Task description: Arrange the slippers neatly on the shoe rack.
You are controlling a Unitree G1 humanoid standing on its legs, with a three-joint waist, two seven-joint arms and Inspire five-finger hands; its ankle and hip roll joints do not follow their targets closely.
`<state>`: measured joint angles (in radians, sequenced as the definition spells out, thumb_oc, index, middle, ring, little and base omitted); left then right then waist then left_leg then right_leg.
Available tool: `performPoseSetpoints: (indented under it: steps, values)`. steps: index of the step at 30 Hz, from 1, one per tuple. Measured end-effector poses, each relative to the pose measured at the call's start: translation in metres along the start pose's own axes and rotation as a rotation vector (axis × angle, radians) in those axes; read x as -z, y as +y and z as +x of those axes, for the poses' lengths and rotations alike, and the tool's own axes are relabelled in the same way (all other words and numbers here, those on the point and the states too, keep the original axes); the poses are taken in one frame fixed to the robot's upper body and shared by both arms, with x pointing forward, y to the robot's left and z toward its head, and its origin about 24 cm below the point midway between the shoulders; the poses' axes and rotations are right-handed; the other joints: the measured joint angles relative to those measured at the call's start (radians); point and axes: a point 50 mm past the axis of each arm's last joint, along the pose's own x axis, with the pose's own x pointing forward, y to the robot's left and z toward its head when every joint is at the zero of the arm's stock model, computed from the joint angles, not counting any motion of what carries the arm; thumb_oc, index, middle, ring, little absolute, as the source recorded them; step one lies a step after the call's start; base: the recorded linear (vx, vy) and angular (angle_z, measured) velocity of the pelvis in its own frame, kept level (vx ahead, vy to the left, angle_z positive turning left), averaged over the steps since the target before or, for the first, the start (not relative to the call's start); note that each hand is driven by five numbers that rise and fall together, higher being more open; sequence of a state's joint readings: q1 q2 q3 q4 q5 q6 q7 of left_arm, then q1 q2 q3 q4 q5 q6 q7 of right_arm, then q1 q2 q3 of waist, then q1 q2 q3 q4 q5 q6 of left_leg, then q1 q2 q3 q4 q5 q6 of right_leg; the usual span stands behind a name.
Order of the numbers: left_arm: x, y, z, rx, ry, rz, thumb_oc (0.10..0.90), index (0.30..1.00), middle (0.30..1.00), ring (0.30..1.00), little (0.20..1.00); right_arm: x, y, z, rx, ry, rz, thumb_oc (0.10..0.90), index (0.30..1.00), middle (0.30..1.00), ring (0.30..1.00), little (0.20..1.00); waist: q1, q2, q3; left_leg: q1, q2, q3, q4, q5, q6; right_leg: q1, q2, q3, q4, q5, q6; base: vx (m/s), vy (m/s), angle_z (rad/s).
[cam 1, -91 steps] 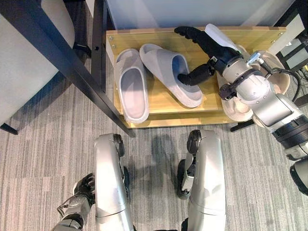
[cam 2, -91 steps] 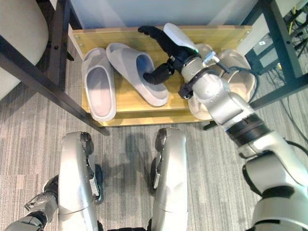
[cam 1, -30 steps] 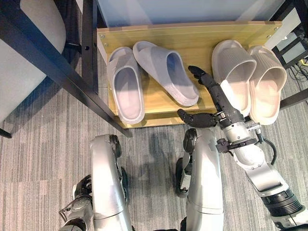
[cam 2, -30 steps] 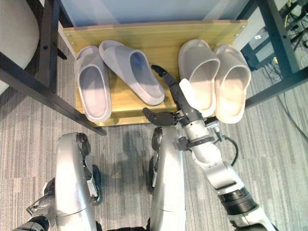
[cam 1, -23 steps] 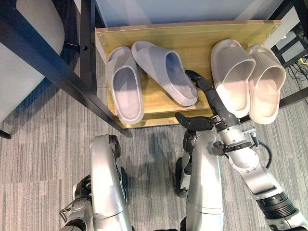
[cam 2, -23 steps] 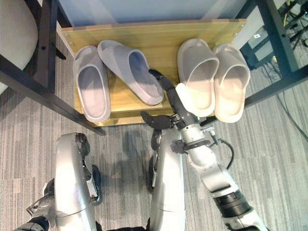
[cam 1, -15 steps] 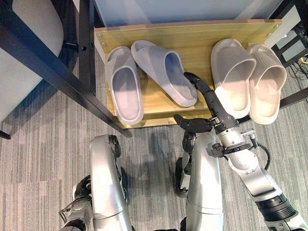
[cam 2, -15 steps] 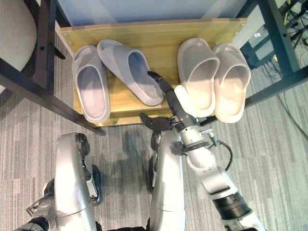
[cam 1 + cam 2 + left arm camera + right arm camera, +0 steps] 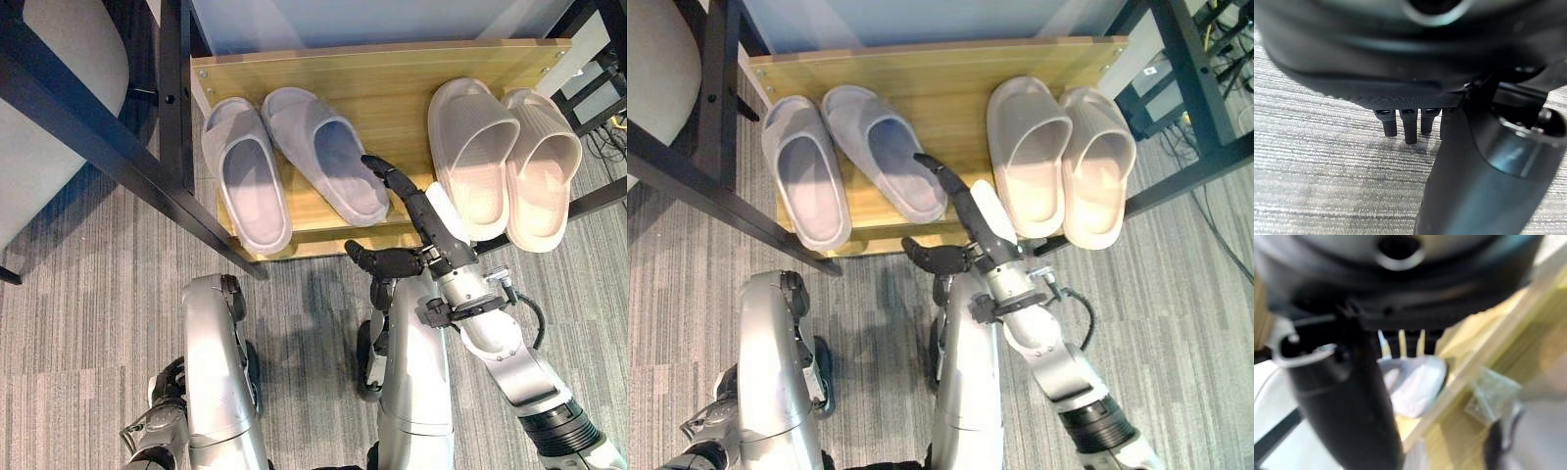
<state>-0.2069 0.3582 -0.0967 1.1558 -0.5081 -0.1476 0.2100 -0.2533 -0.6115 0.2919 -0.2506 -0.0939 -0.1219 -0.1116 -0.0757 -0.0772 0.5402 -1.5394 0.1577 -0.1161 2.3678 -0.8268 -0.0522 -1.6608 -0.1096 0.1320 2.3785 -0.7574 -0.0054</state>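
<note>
Two grey slippers (image 9: pixel 294 166) sit left on the shoe rack (image 9: pixel 392 88); two beige slippers (image 9: pixel 505 162) sit right. Right hand (image 9: pixel 416 220), fingers spread, touches the right grey slipper. Left hand (image 9: pixel 162 416): fingers straight.

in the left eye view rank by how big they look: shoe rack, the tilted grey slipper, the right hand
1. shoe rack, clearly the largest.
2. tilted grey slipper.
3. right hand: looks about as long as the slipper but thinner, and it sits nearer the camera, so ranks 2 and 3 are unsure.
</note>
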Motion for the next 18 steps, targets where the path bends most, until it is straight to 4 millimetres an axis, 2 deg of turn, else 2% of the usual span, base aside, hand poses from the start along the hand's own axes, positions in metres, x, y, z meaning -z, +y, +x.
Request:
performPoseSetpoints:
  steps: [6,15,18]
  values:
    - [0.0,0.0,0.0,0.0,-0.001,0.001,0.8,0.9,0.9,0.9,0.9,-0.012,0.018,0.001,-0.103,-0.052,0.036,0.8,0.9,0.9,0.9,0.9,0.001,0.0,0.0,0.001,0.0,0.0,0.0,0.0,0.0,0.001,0.0,0.0,0.0,0.0,0.0,0.0,0.0,0.0]
    - [0.0,0.0,0.0,0.002,0.001,0.003,0.8,0.9,0.9,0.9,0.9,-0.017,0.019,0.006,-0.113,-0.08,0.036,0.8,0.9,0.9,0.9,0.9,-0.001,0.0,0.0,0.004,0.0,0.0,0.0,0.0,0.0,0.003,0.001,0.0,0.0,0.0,0.0,0.0,0.0,0.0]
    - [0.0,-0.001,0.0,0.002,0.0,0.002,0.8,0.9,0.9,0.9,0.9,-0.019,0.011,0.004,-0.055,-0.094,-0.054,0.8,0.9,0.9,0.9,0.9,-0.001,0.0,0.0,0.003,0.0,0.001,0.0,0.0,0.0,0.002,0.001,0.001,0.0,0.0,0.0,0.0,0.0,0.0]
